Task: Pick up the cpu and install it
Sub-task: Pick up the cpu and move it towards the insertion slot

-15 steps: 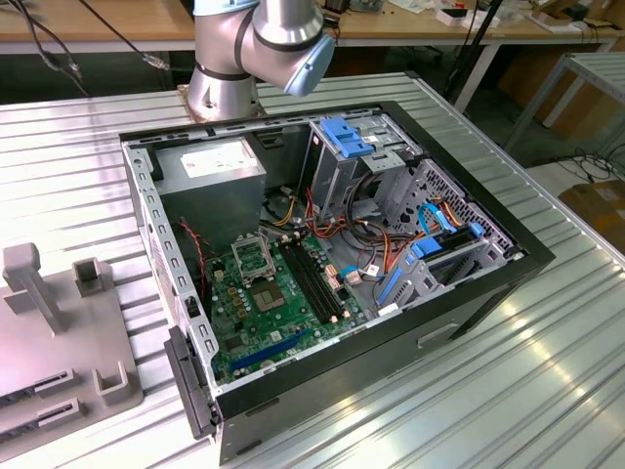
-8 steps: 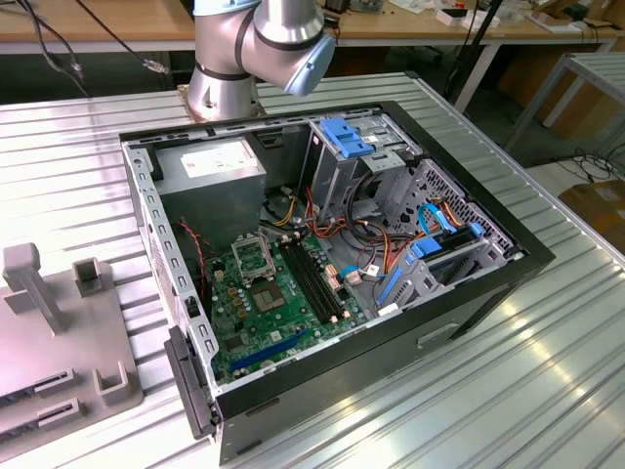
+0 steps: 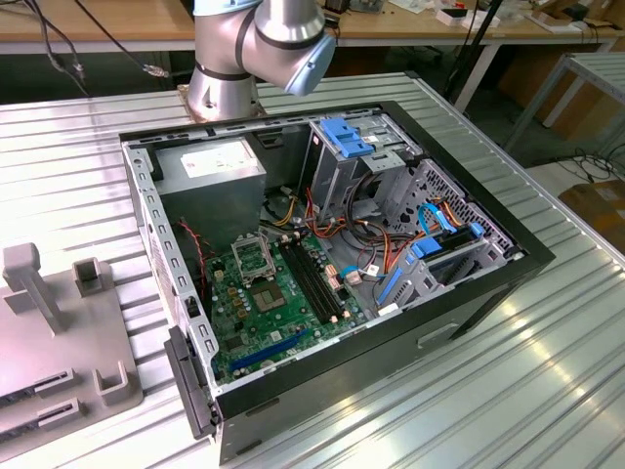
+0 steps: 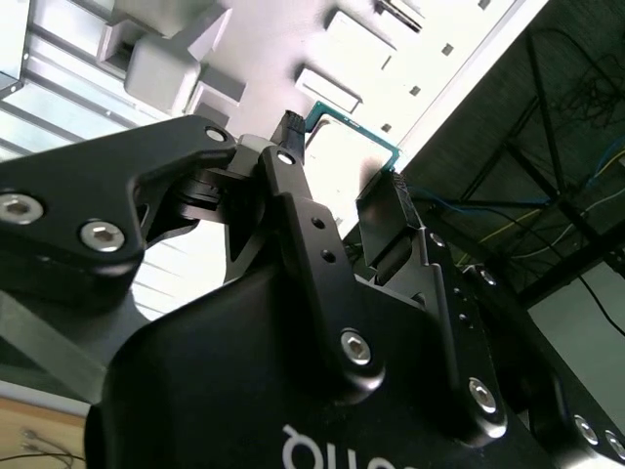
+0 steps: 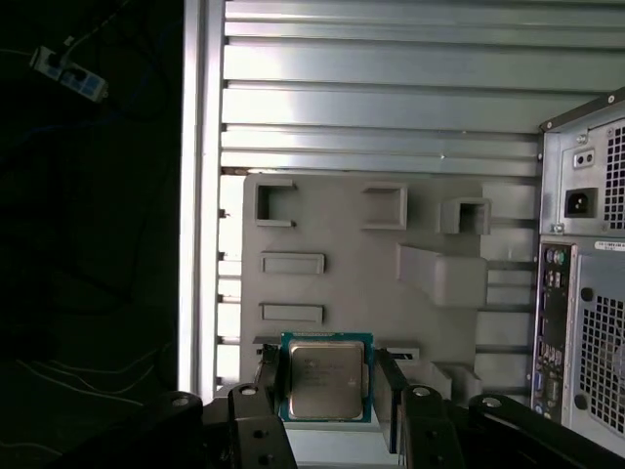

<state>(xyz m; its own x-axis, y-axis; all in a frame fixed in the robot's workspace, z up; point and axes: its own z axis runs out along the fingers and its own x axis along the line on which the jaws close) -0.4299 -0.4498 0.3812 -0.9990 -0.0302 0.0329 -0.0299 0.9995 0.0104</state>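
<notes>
Edges first: in the first wrist view the ribbed metal table (image 5: pixel 391 78) ended in a long straight edge just beside the grey tray (image 5: pixel 342 244), with dark floor beyond. On the tray's other side stood the back panel of the computer case (image 5: pixel 586 293), near the tray but apart from it. So you had a strip of open room over the tray, bounded by the drop on one side and the case wall on the other. In the exterior view the case lay open-topped. The green board (image 3: pixel 273 313) sat flat on its floor and the socket (image 3: pixel 256 256) was hemmed by cables and a drive cage, with free space above. Your gripper (image 5: pixel 327 396) had its two fingers (image 5: pixel 271 391) drawn in against opposite sides of the cpu (image 5: pixel 325 379), which sat squarely between the tips, silvery face to the camera, over the tray's near margin. It had cleared the tray. Count: one cpu, one gripper, two fingers, one tray, one case, one board, one socket. On the tray were four bracket-shaped blocks and two flat bars.
</notes>
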